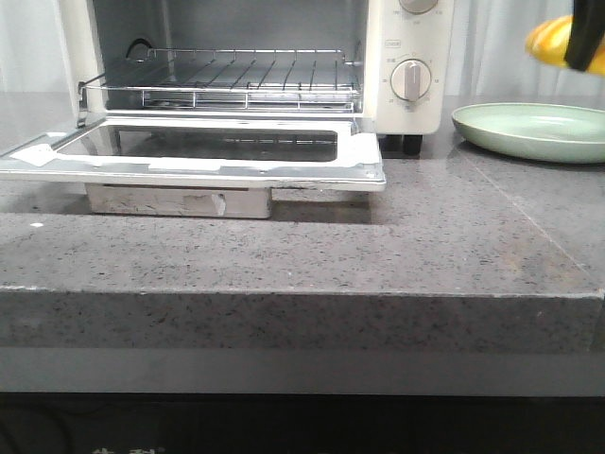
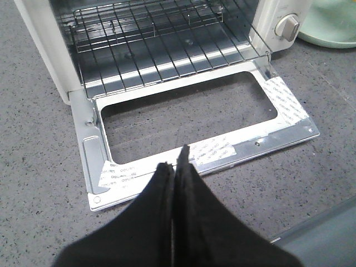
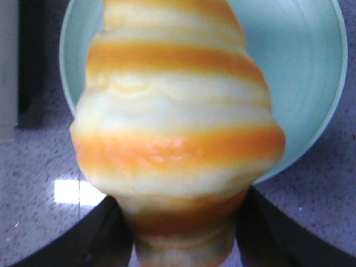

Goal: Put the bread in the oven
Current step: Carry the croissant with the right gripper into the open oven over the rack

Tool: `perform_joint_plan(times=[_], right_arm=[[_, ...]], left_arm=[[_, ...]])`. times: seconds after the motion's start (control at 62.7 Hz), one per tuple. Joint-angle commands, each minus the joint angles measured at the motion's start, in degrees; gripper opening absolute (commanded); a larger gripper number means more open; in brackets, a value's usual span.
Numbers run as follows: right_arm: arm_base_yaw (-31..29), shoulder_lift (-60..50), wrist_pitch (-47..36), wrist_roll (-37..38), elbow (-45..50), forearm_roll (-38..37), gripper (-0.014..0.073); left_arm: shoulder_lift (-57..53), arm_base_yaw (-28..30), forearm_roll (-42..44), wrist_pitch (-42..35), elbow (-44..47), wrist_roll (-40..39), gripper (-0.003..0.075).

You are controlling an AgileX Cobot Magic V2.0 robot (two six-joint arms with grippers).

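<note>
The cream-white oven stands at the back of the counter, its glass door folded down flat and its wire rack bare. The golden, orange-striped bread fills the right wrist view, pinched at its narrow end by my right gripper. In the front view the bread hangs at the far right edge, raised above the green plate. My left gripper hovers shut and empty over the front edge of the open door.
The oven's dials face forward on its right panel. The green plate lies on the counter to the right of the oven. The stone counter has a front edge close to the camera.
</note>
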Motion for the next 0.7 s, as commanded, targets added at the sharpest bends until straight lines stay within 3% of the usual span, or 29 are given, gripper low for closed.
perform_joint_plan(times=[0.0,0.303,0.686], right_arm=[[1.0,-8.0,-1.8,-0.6,3.2,1.1,0.0141],[7.4,-20.0,-2.5,-1.5,17.2,8.6,0.0141],[27.5,-22.6,-6.8,2.8,20.7,8.0,0.0141]], left_arm=[[-0.6,-0.1,0.5,-3.7,-1.5,-0.6,-0.0018],[-0.6,-0.1,0.5,-3.7,-1.5,-0.6,-0.0018],[-0.6,-0.1,0.5,-3.7,-1.5,-0.6,-0.0018]])
